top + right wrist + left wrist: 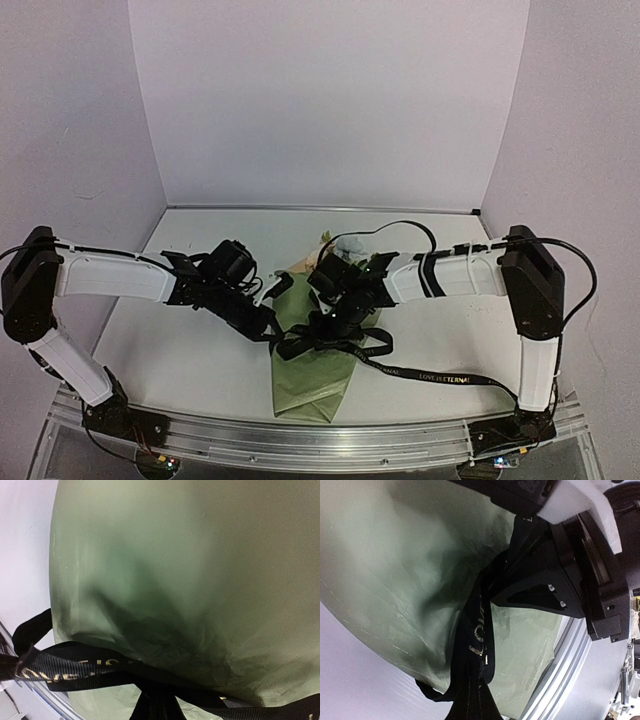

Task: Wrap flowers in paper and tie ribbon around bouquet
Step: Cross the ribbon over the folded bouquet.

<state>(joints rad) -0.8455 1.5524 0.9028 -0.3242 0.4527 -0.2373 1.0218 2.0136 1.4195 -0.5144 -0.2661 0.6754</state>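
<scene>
The bouquet (312,378) lay on the counter (180,350) between the two arms, narrow end toward the near edge, its olive-green paper (200,555) creased. The ribbon (335,345) was looped across the middle of the cone; one lettered tail ran rightward over the counter toward the right arm's base. The left hand (268,322) was closed on the ribbon at the cone's left edge; the right hand (326,322) was closed on the ribbon above the cone's middle. In each wrist view a ribbon strand ran off the bottom edge; the fingers themselves showed there too.

white table (180,360), aluminium rail (330,442), lilac walls (330,100)
</scene>
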